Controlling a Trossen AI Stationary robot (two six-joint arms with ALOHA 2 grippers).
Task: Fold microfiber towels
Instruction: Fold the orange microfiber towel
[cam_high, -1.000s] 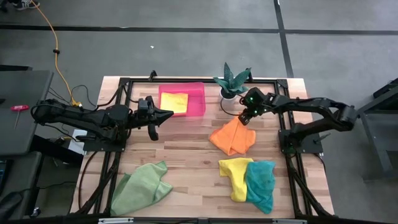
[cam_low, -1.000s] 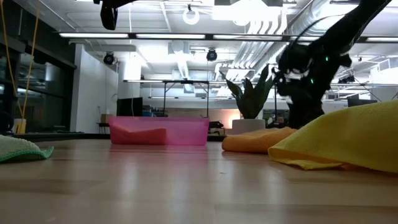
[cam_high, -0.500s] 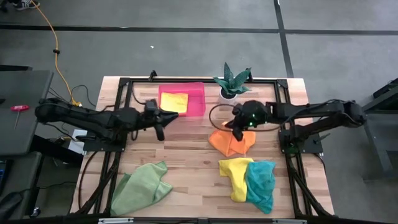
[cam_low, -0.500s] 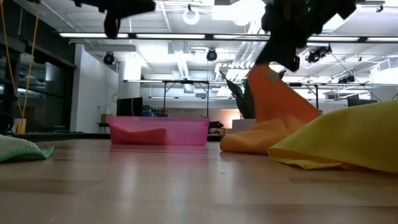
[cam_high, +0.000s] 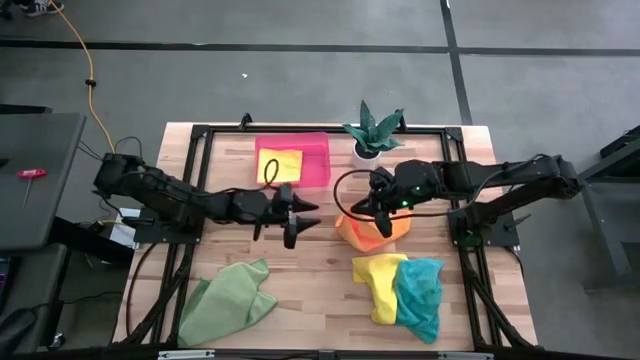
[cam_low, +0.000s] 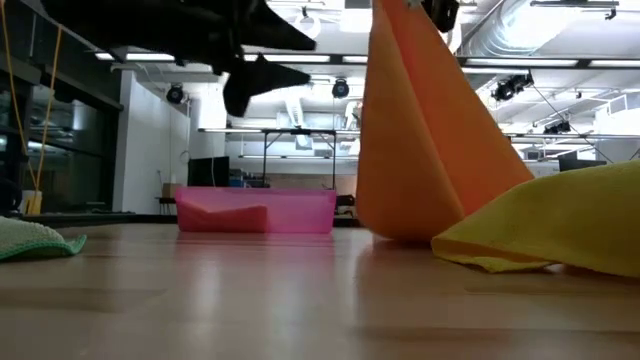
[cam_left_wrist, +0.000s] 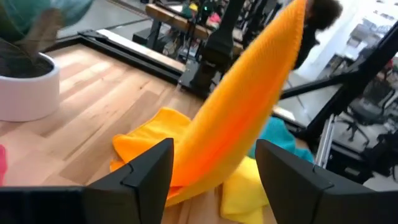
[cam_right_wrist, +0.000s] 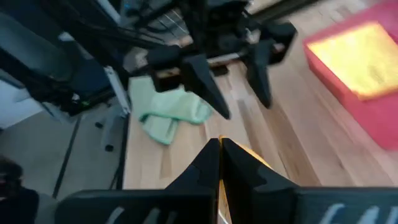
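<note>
Near right, yellow towel (cam_high: 378, 284) and teal towel (cam_high: 420, 294) lie overlapped; green towel (cam_high: 228, 299) sits near left.

Mid-table, right gripper (cam_high: 377, 212) is clamped on the orange towel (cam_high: 372, 231), corner lifted. Left gripper (cam_high: 298, 216), fingers apart, reaches toward it w/o contact.

Risk: a thin pinch could slip, or the left could grab a bunched layer, skewing the fold.

Far: pink tray (cam_high: 317, 167) holds a folded yellow towel (cam_high: 280, 164).

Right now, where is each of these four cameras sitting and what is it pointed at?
High view: overhead, straight down on both arms.
Low view: table height, level at the lifted orange towel; arms enter from above.
Left wrist view: past the left gripper, open, toward that towel.
Right wrist view: past the right gripper, pinching the towel.
All four views share the orange towel.
</note>
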